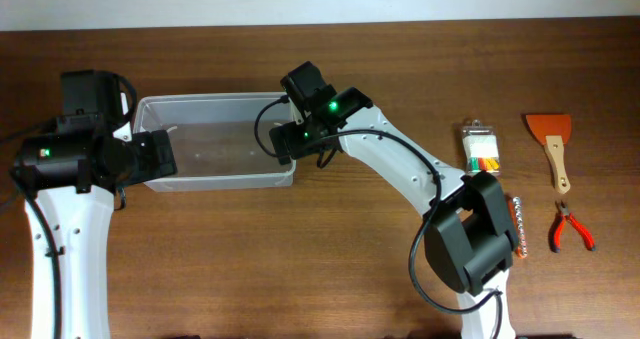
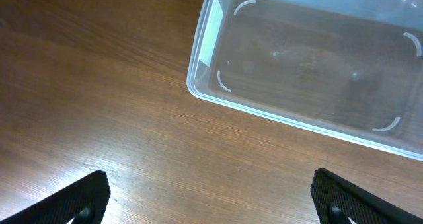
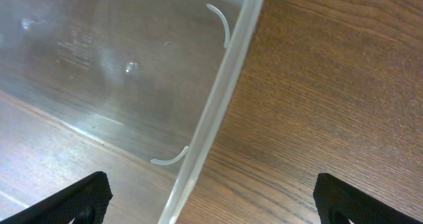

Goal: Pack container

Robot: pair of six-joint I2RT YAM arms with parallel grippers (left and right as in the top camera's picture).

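Note:
The container (image 1: 215, 139) is a clear plastic bin with rounded corners, lying empty at the left-centre of the wooden table. My left gripper (image 1: 158, 157) hovers at its left end. In the left wrist view the jaws (image 2: 211, 204) are wide open and empty over bare wood, with the container (image 2: 310, 59) just ahead. My right gripper (image 1: 287, 142) is at the bin's right end. In the right wrist view the open jaws (image 3: 211, 201) straddle the container's (image 3: 99, 65) right rim without touching it.
At the right of the table lie a small clear case of coloured bits (image 1: 483, 147), a scraper with an orange blade and wooden handle (image 1: 553, 144), red-handled pliers (image 1: 568, 226) and a strip of driver bits (image 1: 518, 224).

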